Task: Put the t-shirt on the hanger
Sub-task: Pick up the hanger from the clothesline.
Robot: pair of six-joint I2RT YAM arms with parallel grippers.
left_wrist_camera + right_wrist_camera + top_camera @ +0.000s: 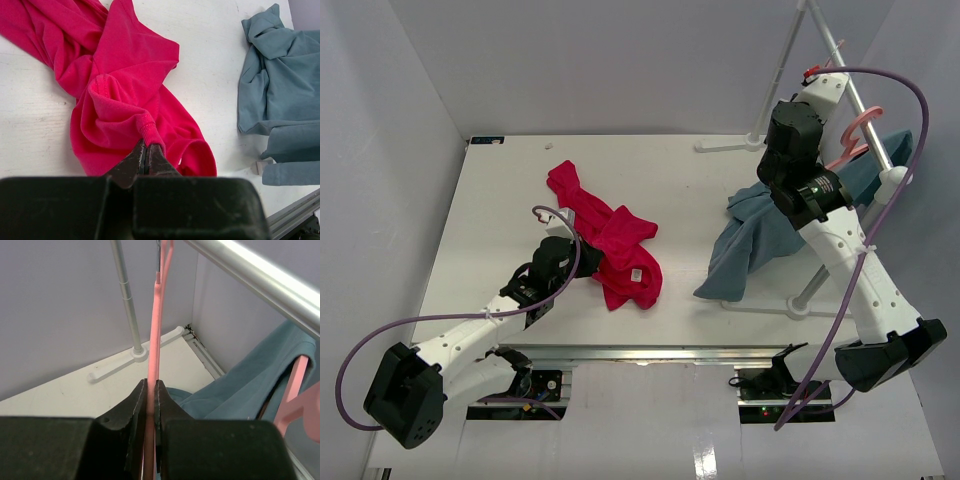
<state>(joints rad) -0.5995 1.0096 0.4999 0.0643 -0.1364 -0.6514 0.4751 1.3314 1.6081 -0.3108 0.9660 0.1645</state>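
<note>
1. Crimson-red and soft: saw the t-shirt (608,243) bunched in a twisted heap on the white table (490,210), left of centre, with a small white label showing toward its near end.
2. Found the left arm stretched low over the table from its base at the near-left corner, angled up and rightward to the heap's near-left edge.
3. Noted the left gripper (148,153) pinched tight on a ribbed hem of the t-shirt, jaws almost meeting around the fold.
4. Saw a blue-grey garment (752,238) further right, draped from a second pink hanger (296,385) and trailing onto the table, well apart from the t-shirt.
5. Found the hanger (158,325), thin and pale pink, edge-on in the right wrist view, rising beside the silver rack pole (250,275), its top cut off by the frame.
6. Noted the right arm raised high at the far right, wrist up by the pole.
7. Saw the right gripper (150,392) clamped on the hanger's thin bar, a finger pressed to each side.
</note>
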